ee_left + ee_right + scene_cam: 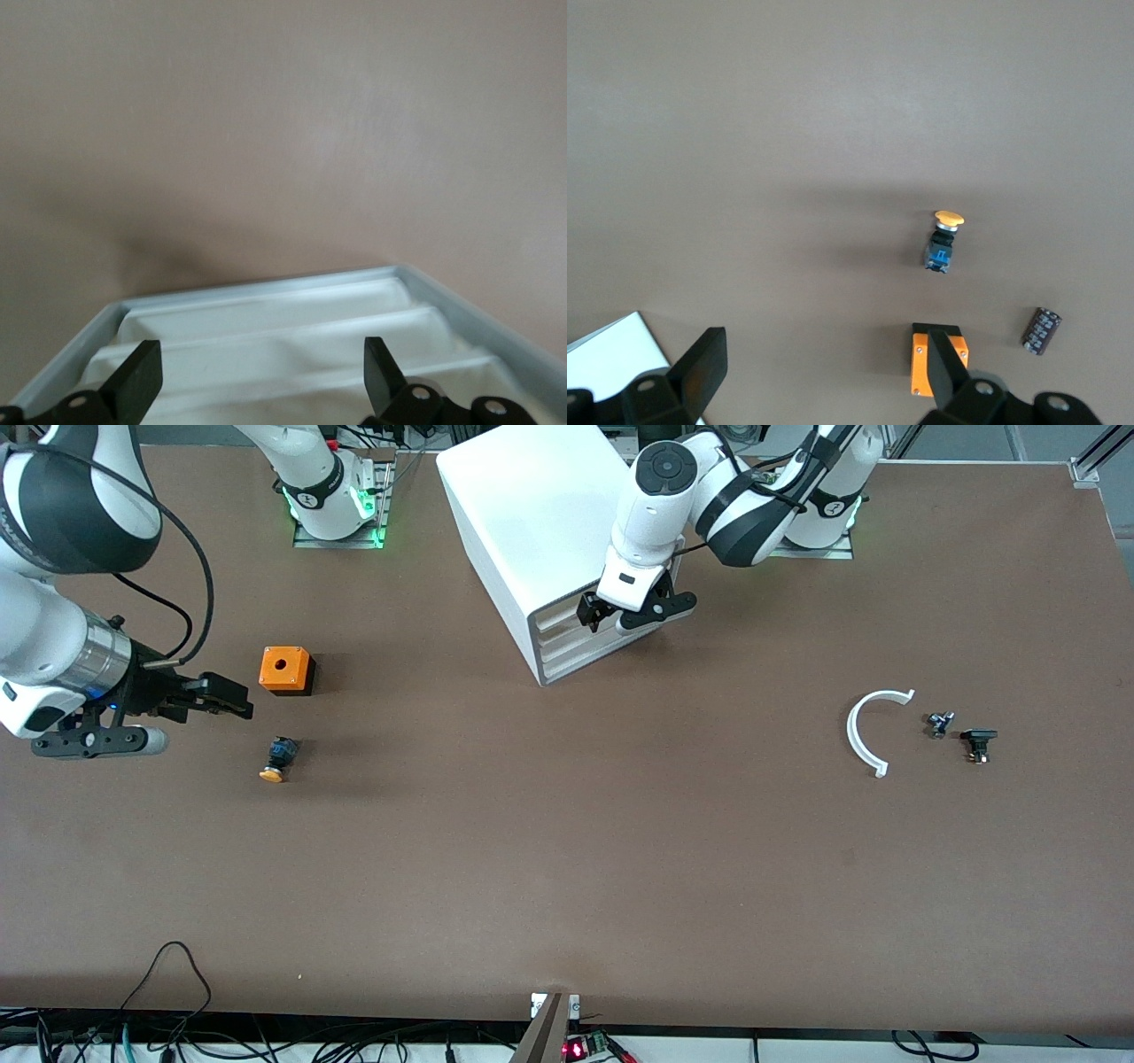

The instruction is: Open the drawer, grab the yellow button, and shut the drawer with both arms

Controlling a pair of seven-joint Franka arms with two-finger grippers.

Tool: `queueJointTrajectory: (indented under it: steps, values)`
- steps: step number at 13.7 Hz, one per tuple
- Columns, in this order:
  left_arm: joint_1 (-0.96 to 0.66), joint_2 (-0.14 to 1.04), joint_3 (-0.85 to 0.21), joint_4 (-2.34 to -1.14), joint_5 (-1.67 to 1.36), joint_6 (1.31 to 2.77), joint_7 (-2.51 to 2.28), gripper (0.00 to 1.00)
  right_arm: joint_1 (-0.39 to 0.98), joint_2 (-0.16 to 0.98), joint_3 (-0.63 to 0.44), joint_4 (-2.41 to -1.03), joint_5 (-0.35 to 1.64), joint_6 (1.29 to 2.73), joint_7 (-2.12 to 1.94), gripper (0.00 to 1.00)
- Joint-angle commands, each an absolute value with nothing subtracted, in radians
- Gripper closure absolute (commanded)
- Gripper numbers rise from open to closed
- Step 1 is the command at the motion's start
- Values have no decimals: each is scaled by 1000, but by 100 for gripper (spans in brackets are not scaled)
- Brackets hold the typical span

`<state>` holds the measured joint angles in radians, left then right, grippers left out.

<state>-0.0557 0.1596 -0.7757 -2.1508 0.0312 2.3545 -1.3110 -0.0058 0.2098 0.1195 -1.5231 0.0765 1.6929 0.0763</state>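
With the button [276, 759] lying on its side on the table near the orange cube [286, 670], the empty, wide-open right gripper [232, 700] hovers beside it, while the left gripper [618, 616], fingers spread, hangs at the closed-looking drawer [567, 609], suggesting the task is nearly finished.

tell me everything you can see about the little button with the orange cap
The button is a small push button with a round orange mushroom cap, a thin silvery collar and a dark blue-black body. It lies tipped on its side on the bare brown table, cap pointing toward the front camera. It sits toward the right arm's end, just nearer the front camera than the orange cube, apart from it. Nothing touches it but the table.
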Motion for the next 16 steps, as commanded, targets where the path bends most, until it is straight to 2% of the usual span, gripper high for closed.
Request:
queueJointTrajectory:
  steps: [1,3,7,10,12,16]
  values:
    - [-15,115,-717,-2109,46,2332,-1287,0,58,215,124,-1442,54,1626,161,0]
    - [-14,107,-640,-2048,46,2257,-1119,0,112,201,123,-1440,-15,1637,167,0]
    - [26,97,-526,-1895,43,2025,-817,0,84,169,65,-1442,-35,1638,160,0]
    - [29,89,-372,-1778,0,1863,-556,0,34,150,11,-1463,-54,1638,153,0]
    - [29,78,-258,-1706,-44,1763,-377,0,25,100,-33,-1550,-54,1679,114,0]
    - [31,65,-105,-1591,-38,1620,-96,0,32,89,-110,-1583,-48,1709,-1,0]
